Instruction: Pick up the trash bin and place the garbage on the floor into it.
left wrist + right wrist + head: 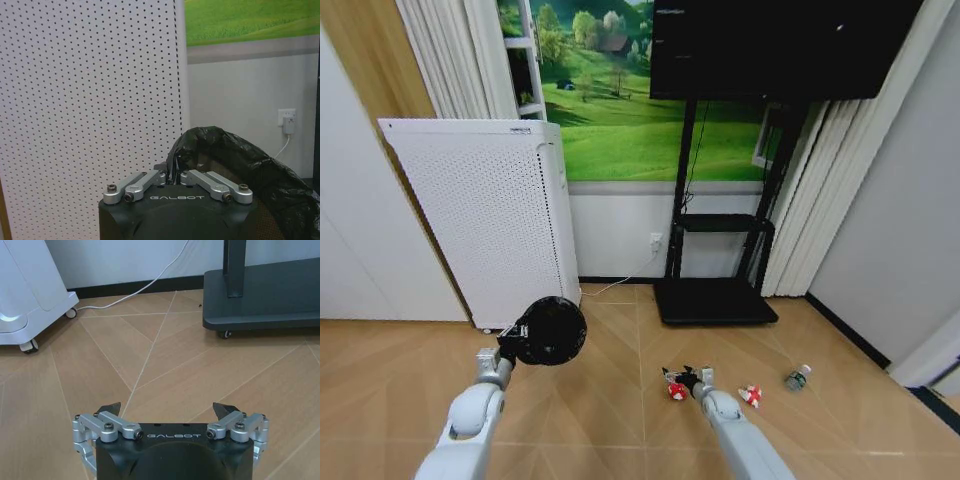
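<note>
Gripping the trash bin (552,331) by its lined rim, the left gripper (176,176) carries it; the right gripper (167,410), fingers spread empty, nears a red-and-white wrapper (676,390).

Living room: TV stand (715,300), curtains (455,55), wood floor (620,400).

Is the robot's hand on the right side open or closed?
Open. The right gripper has its two black fingertips spread wide apart, with only bare wooden floor between them and nothing held.
</note>
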